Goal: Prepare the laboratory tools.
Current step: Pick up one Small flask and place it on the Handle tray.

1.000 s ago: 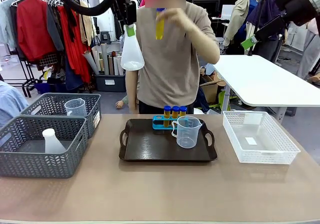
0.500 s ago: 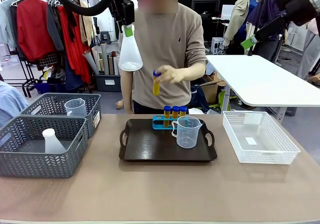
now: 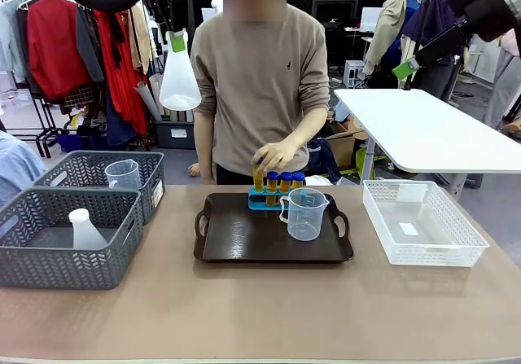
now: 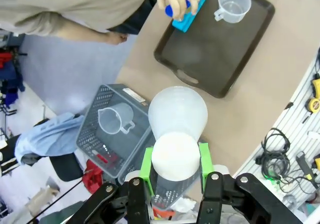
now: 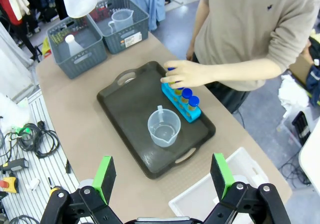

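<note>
Tubes (image 3: 286,178) partly behind person's hand (image 3: 275,155) and beaker (image 3: 305,213)

Your front camera faces across the table (image 3: 260,315), both wrist cameras look down from high, all share the tray (image 3: 241,235).

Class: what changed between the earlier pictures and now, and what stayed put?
The person's hand brought the amber tube down from head height to the blue rack on the tray. The left gripper, clamped on the flask, carried it toward the robot's left. Beaker and grey baskets stayed.
</note>
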`<state>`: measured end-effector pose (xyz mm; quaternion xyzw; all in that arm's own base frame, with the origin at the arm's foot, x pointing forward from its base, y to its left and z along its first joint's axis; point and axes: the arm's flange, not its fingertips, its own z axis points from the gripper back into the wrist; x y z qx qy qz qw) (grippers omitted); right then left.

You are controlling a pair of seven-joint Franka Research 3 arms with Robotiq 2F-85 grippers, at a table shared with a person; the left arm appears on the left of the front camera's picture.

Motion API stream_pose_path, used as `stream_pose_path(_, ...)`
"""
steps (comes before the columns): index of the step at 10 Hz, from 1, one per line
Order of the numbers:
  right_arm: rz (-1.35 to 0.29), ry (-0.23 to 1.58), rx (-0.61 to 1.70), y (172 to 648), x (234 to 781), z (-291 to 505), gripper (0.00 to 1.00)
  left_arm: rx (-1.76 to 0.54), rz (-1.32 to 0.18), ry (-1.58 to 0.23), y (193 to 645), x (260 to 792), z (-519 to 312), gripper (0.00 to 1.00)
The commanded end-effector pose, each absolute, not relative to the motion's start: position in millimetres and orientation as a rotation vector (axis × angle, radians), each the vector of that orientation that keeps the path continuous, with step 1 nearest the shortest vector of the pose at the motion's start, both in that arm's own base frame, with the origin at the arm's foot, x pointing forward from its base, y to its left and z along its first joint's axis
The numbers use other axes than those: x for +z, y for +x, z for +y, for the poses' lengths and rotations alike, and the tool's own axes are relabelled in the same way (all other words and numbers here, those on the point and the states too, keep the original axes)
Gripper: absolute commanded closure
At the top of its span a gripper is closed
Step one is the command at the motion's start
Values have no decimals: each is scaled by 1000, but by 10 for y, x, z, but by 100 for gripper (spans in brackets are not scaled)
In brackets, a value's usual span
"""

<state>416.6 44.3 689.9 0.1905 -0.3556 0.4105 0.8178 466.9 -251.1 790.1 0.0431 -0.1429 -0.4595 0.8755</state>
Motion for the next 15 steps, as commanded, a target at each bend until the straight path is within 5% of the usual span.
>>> stream_pose_path(1, -770, 428, 876, 4170, 6914, 443, 0, -964, -301, 85, 4680, 7921, -2536, 100)
stream_pose_path(8, -770, 428, 876, 4170, 6914, 443, 0, -963, -293, 88, 4686, 7868, -2535, 100)
stream_pose_path(15, -770, 428, 876, 4170, 6914, 443, 0, -1250, -117, -28, 5254, 6396, -3423, 100)
